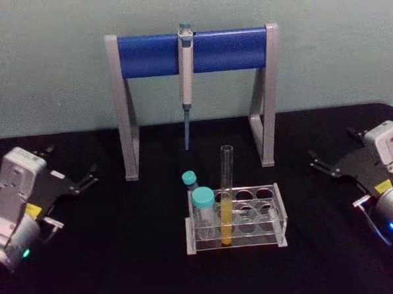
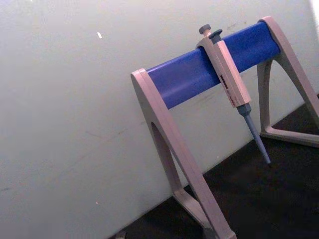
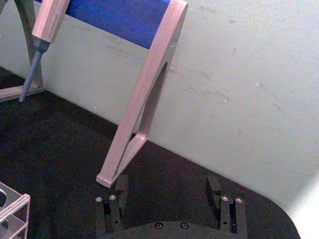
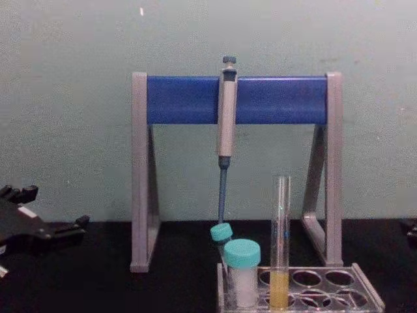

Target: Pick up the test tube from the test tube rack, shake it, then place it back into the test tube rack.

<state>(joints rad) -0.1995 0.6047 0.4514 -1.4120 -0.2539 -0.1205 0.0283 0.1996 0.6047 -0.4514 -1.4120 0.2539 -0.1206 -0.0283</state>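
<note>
The test tube (image 1: pixel 226 185) stands upright in the front row of the clear test tube rack (image 1: pixel 279 212) at the table's middle, with yellow liquid in its lower part. The chest view shows the tube (image 4: pixel 281 248) rising well above the rack (image 4: pixel 365 297). My left gripper (image 1: pixel 72 160) rests far off to the left, open and holding nothing, and appears low at the chest view's left edge (image 4: pixel 55 207). On the far right my right gripper (image 1: pixel 333 148) is likewise open and empty. Its two fingers (image 3: pixel 112 209) stand wide apart in the right wrist view, with a rack corner (image 3: pixel 12 209) beside them.
Two teal-capped white vials (image 1: pixel 202 206) (image 1: pixel 189 180) occupy the rack's left end, next to the tube. Behind the rack stands a grey-and-blue pipette stand (image 1: pixel 152 55) with a grey pipette (image 1: pixel 186 75) hanging from it. A pale wall closes off the back of the black table (image 1: pixel 123 256).
</note>
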